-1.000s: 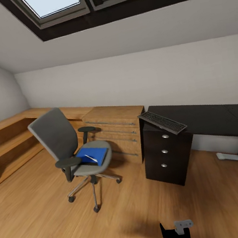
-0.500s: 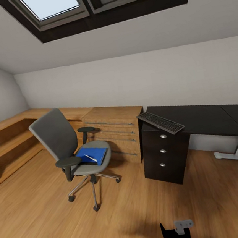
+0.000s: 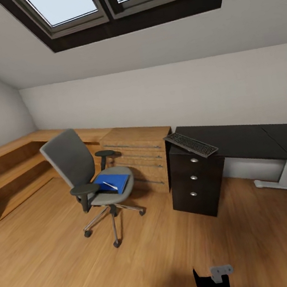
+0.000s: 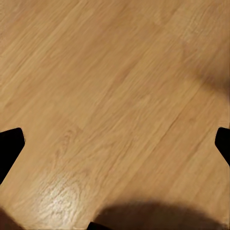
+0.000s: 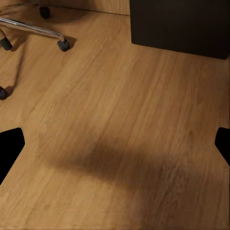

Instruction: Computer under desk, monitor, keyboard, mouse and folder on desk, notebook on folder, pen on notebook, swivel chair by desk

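Both grippers, left [image 4: 115, 143] and right [image 5: 115, 143], hang spread and empty. The keyboard [image 3: 191, 144] overhangs the desk [image 3: 241, 139] edge; a careless nudge could drop it.

Skylight [image 3: 115, 3]: two panes in a dark frame, set in the sloped ceiling, pale sky behind the glass.
Wooden chest [image 3: 139, 158]: light wood, long metal bar handles on its drawer fronts, standing against the back wall.
Low wooden shelving [image 3: 13, 174]: light wood, running along the left wall into the corner and joining the wooden chest.
Back wall [image 3: 177, 95]: plain pale grey.
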